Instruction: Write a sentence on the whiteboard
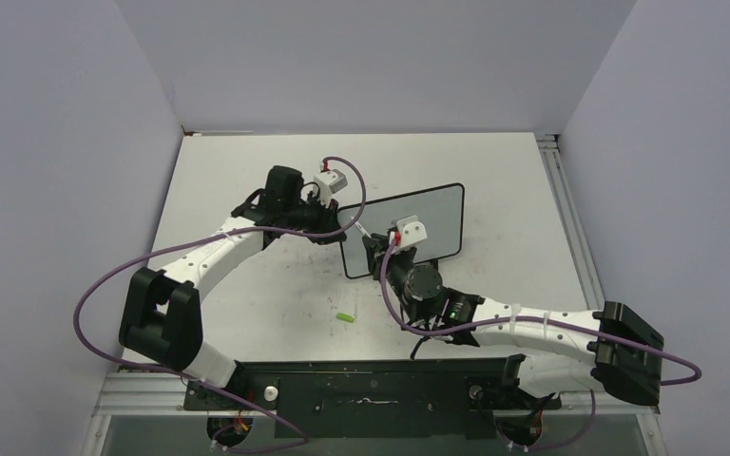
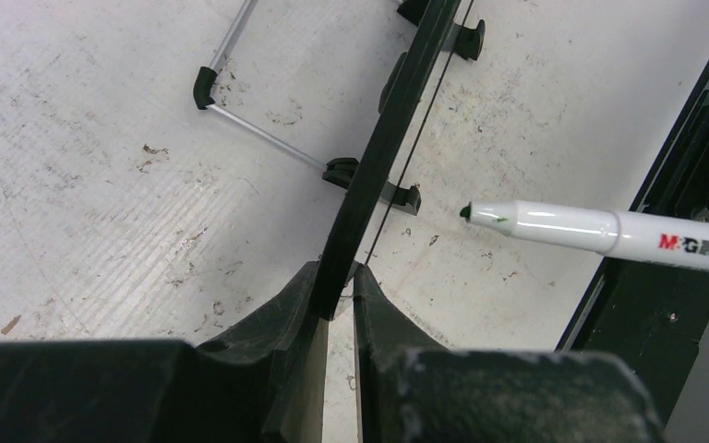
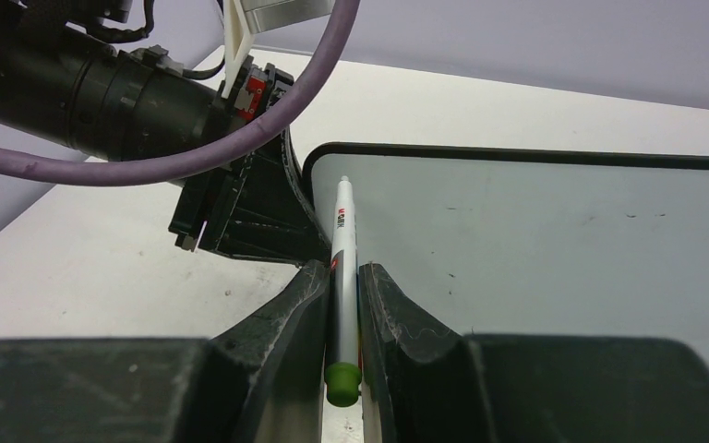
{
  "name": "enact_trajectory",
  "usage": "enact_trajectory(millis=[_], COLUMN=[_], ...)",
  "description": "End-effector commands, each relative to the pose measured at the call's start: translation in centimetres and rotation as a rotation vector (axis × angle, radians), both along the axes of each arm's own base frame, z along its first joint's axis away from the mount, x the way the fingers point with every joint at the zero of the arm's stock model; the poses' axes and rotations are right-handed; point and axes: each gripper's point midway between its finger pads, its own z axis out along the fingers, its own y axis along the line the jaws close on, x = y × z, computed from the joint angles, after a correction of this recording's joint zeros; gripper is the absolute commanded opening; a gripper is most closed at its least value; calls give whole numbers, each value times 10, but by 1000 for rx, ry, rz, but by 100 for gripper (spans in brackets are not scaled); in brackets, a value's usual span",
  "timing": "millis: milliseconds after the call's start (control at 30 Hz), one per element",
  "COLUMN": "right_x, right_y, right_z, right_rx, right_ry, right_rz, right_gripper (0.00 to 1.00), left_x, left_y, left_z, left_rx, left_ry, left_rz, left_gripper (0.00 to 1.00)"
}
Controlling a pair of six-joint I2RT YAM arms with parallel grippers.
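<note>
- A small green piece (image 1: 344, 315), likely a cap, lies on the near surface (image 1: 247, 294).
- The right hand (image 3: 343, 277) is clamped on the marker (image 3: 342, 231), whose bare tip is just short of the board's left end.
- The whiteboard (image 3: 535, 231) stands mid-surface. Its face shows no green words, so the sentence seems wholly unwritten.
- The left hand (image 2: 337, 281) pinches the board's left edge, bracing it.
</note>
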Motion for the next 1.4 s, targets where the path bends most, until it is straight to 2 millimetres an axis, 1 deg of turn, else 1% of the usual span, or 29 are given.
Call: enact_trajectory(millis=[0, 400, 767, 967, 1367], right_x=[5, 12, 16, 17, 21], right_y=[4, 10, 10, 11, 0], right_z=[24, 18, 11, 11, 6], right_rx=[90, 76, 65, 63, 46], right_ry=[-31, -20, -10, -12, -10], right_rz=[4, 14, 5, 7, -54], right_gripper=[5, 5, 5, 5, 5], left_x=[3, 3, 3, 3, 3], left_y=[6, 5, 5, 5, 5], left_z=[-6, -3, -3, -3, -3], left_rx=[52, 46, 46, 47, 49], left_ry=[-16, -22, -23, -23, -26], left_rz=[11, 5, 4, 2, 1], left_gripper=[0, 0, 0, 0, 0])
